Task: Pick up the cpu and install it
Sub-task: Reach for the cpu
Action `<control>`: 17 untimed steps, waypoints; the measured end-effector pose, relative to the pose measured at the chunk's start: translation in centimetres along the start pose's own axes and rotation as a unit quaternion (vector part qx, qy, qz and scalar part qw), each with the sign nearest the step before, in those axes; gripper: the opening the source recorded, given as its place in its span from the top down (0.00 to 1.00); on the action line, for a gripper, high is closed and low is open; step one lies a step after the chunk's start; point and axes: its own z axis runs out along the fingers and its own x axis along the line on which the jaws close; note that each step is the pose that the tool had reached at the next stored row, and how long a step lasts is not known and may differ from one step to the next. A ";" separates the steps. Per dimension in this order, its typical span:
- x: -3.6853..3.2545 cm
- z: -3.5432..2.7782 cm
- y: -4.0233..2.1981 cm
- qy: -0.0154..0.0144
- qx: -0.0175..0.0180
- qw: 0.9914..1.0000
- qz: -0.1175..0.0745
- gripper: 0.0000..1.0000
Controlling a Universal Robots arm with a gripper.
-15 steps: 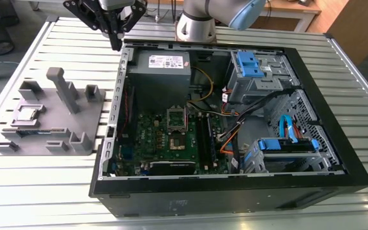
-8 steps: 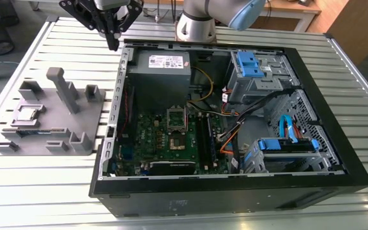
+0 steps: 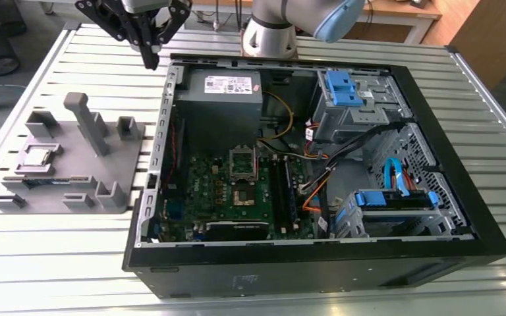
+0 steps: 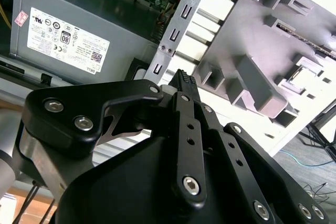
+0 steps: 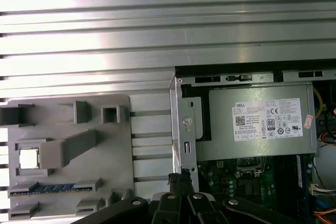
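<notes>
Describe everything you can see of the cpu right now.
The cpu is a small flat square chip with a bright silvery top, lying flat in a square recess of the grey holder tray on the slatted table, outside the computer case. Only the tray touches it; the gripper hangs well apart, holding nothing.

Bare table (image 3: 103, 59) lies under the gripper (image 3: 152, 58), whose fingers are closed, and a clear strip runs between the grey tray (image 3: 121, 164) and the computer case (image 3: 323, 263). On the tray an upright post (image 3: 82, 118) rises near the cpu (image 3: 40, 157), which is uncovered above. Inside the case, the power supply (image 3: 222, 92) and loose cables (image 3: 319, 174) crowd two sides of the motherboard (image 3: 226, 204), which is open from above.
</notes>
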 end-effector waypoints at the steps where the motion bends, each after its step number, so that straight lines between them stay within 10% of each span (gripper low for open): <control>1: 0.07 0.00 -0.01 0.000 0.000 1.000 0.000 0.89; 17: 1.41 -0.05 -0.11 -0.001 0.000 1.000 0.000 0.89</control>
